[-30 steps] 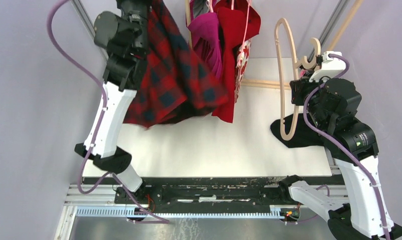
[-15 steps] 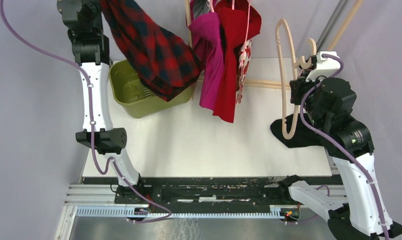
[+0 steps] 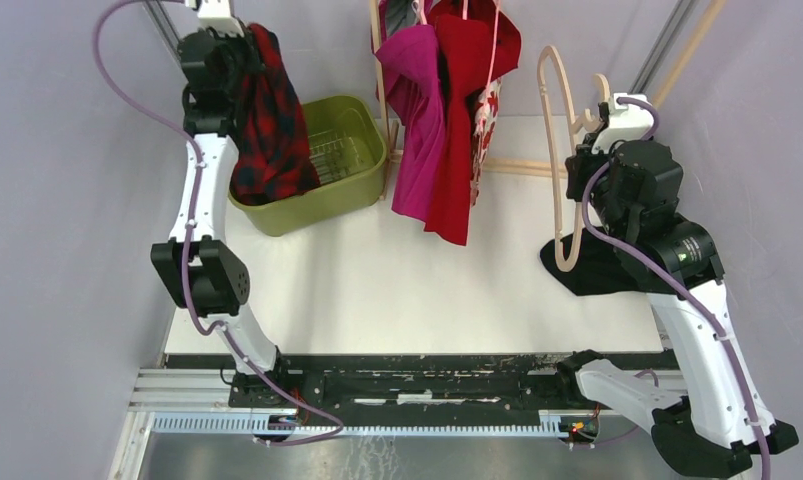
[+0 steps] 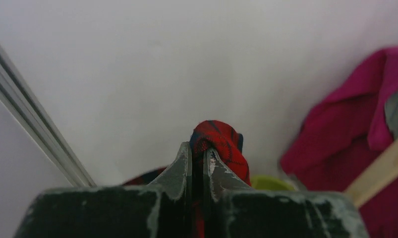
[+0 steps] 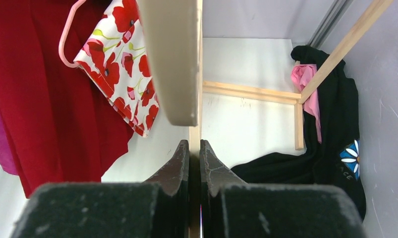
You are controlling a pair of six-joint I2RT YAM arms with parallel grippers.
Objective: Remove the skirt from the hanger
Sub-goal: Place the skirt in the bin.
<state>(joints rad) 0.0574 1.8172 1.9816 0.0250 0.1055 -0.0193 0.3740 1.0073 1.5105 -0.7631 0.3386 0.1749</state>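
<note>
The red and dark plaid skirt point(image 3: 272, 130) hangs free of the hanger from my left gripper point(image 3: 235, 58), high at the back left. Its lower end drapes over the left part of the green bin point(image 3: 355, 192). In the left wrist view my left gripper point(image 4: 199, 148) is shut on a bunched fold of the skirt point(image 4: 220, 141). The bare wooden hanger point(image 3: 559, 150) stands upright at the right, held by my right gripper point(image 3: 599, 128). The right wrist view shows my right gripper point(image 5: 195, 146) shut on the hanger point(image 5: 172, 59).
A magenta garment point(image 3: 417, 120), a red one point(image 3: 472, 100) and a poppy-print piece point(image 5: 122, 64) hang from the wooden rack at the back centre. A black garment point(image 3: 597, 272) lies on the table under the right arm. A wooden bar point(image 3: 522, 168) runs along the back.
My left arm has swung the skirt left, away from the rack, so it now hangs narrow over the green bin. The right arm has shifted the hanger slightly left.
</note>
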